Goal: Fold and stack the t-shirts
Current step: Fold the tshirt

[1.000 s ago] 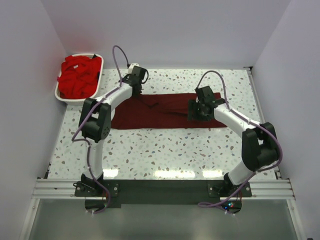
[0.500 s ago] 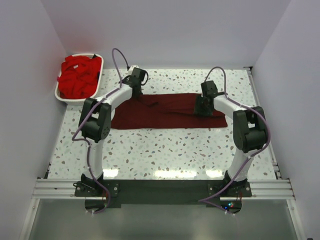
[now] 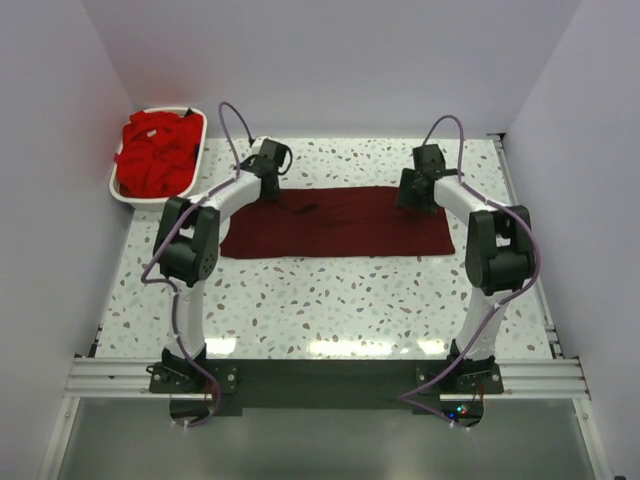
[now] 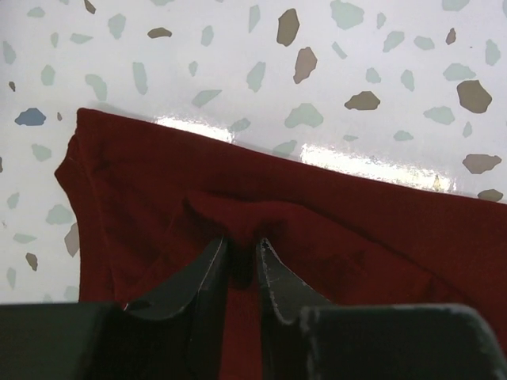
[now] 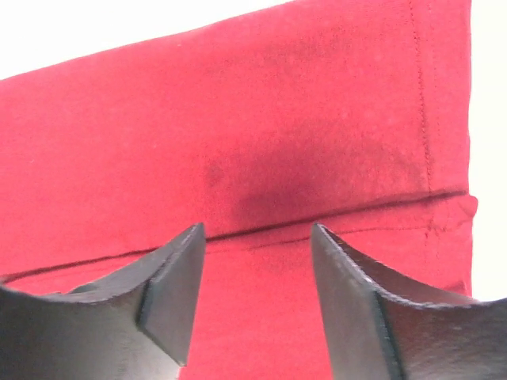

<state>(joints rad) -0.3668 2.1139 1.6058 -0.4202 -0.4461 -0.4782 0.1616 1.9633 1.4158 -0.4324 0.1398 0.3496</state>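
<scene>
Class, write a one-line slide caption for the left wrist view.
Left gripper opens around a raised fold of the dark maroon cloth t-shirt lying on the white speckled table.

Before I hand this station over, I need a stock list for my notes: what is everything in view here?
maroon t-shirt: one, dark maroon, folded into a long band across the table's far half, between the two grippers.
red t-shirts: a heap, number unclear, bright red, in the basket.
basket: one, white, at the table's far left corner.
table: one, white with coloured flecks, under the shirt and arms.
left gripper: one, black, fingers close together at a pucker near the shirt's left end; grip unclear.
right gripper: one, black, open above the shirt's right end, holding nothing.
</scene>
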